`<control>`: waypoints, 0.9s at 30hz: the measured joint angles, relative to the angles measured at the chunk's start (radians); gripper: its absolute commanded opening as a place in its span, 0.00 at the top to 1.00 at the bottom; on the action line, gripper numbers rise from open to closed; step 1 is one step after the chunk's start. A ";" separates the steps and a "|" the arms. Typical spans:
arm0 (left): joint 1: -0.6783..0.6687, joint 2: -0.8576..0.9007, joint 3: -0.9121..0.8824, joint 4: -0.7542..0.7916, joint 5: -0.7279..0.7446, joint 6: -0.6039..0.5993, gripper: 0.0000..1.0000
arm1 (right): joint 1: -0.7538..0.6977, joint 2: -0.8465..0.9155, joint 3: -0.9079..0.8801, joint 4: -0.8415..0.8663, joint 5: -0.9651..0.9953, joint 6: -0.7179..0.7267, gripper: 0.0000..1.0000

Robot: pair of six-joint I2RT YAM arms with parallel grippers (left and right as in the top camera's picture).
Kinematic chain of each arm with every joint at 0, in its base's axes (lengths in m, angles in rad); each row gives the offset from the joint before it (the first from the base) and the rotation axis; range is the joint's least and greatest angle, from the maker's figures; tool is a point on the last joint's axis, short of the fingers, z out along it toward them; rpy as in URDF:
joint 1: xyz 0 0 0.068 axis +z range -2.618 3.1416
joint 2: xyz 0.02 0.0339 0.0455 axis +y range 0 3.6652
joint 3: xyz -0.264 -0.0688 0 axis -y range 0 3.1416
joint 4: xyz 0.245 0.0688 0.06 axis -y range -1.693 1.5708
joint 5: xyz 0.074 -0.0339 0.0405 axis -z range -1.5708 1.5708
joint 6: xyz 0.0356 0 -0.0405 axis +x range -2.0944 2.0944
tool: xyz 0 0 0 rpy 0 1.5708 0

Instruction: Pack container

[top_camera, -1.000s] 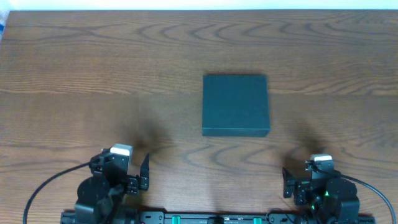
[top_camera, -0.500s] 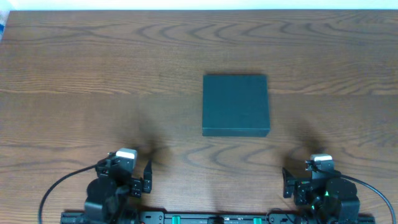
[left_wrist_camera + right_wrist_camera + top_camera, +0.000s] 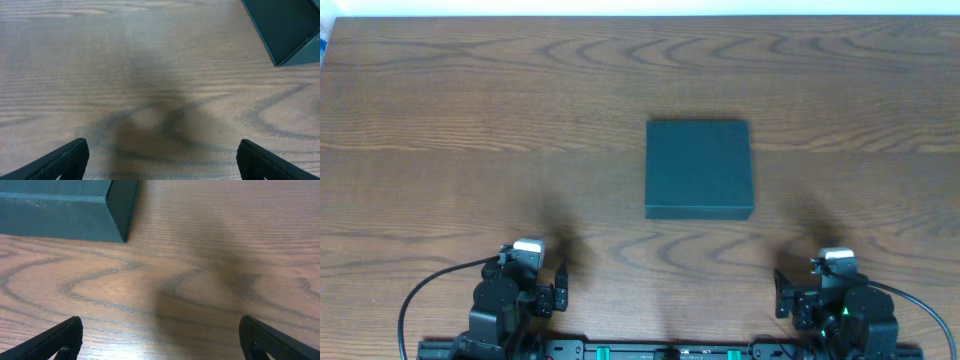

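Two claws are mine, and both sit at the near edge of the wooden worktop (image 3: pixel 470 120). From overhead, the container (image 3: pixel 699 168) stands a little right of the middle, a dark teal-green square box with its top lying flat and shut. My left claw (image 3: pixel 548 290) is at the near left, well apart from the box. My right claw (image 3: pixel 800 290) is at the near right, closer to the box's near right corner but not touching it.

In the left wrist view, my left claw (image 3: pixel 165 160) is released: its two dark fingers (image 3: pixel 70 157) show at the bottom corners, spread wide, with only bare wood grain and a soft shadow between them. A corner of the container (image 3: pixel 285 25) shows at the upper right.

In the right wrist view, my right claw (image 3: pixel 162 337) is released too, its fingers (image 3: pixel 260 337) wide apart and grasping nothing. The container (image 3: pixel 60 205) fills the upper left, its near side wall and one corner edge facing me, resting flat on the worktop.
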 measured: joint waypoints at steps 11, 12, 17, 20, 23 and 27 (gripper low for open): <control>0.000 0.000 -0.010 0.009 0.002 -0.021 0.05 | 0.000 0.000 0.000 0.000 0.000 0.000 0.01; 0.000 0.000 -0.010 0.008 0.002 -0.025 0.05 | 0.000 0.000 0.000 0.000 0.000 0.000 0.01; 0.000 0.000 0.008 -0.028 -0.002 -0.040 0.05 | 0.000 0.000 0.000 0.000 0.000 0.000 0.01; 0.000 0.000 0.027 -0.065 -0.008 -0.052 0.05 | 0.000 0.000 0.000 0.000 0.000 0.000 0.01; 0.000 0.000 0.035 -0.081 -0.011 -0.056 0.05 | 0.000 0.000 0.000 0.000 0.000 0.000 0.01; 0.000 0.000 0.035 -0.082 -0.012 -0.056 0.05 | 0.000 0.000 0.000 0.000 0.000 0.000 0.01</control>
